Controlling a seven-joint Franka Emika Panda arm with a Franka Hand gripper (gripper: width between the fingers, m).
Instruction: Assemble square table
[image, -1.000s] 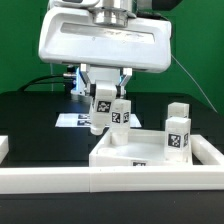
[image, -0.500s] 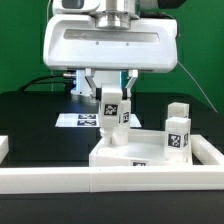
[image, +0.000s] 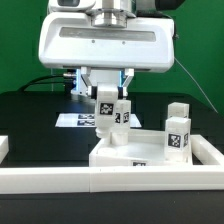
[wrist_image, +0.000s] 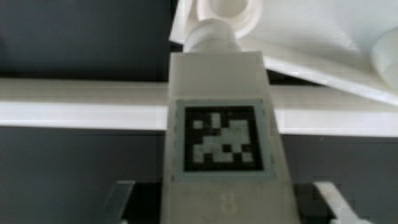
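The square table's top (image: 150, 150) is a white slab with a raised rim, lying in the front right corner of the frame. Two short white legs (image: 178, 130) with tags stand on its right side. My gripper (image: 107, 96) is shut on another tagged leg (image: 104, 112) and holds it nearly upright over the slab's front left corner. A fourth leg (image: 123, 113) stands just behind it. In the wrist view the held leg (wrist_image: 222, 130) fills the middle between my gripper's (wrist_image: 224, 205) two fingers (wrist_image: 125, 200). Its narrow end points at the slab's corner (wrist_image: 338, 60).
A long white border bar (image: 100, 182) runs along the front and up the right side (image: 212, 150), with a short piece at the exterior view's left (image: 4, 148). The marker board (image: 72, 120) lies flat on the black table behind the slab. Cables hang behind the arm.
The held leg swung slightly to the exterior view's right half a second ago and is now back to the left, about where it was one second ago. The grip is unchanged.
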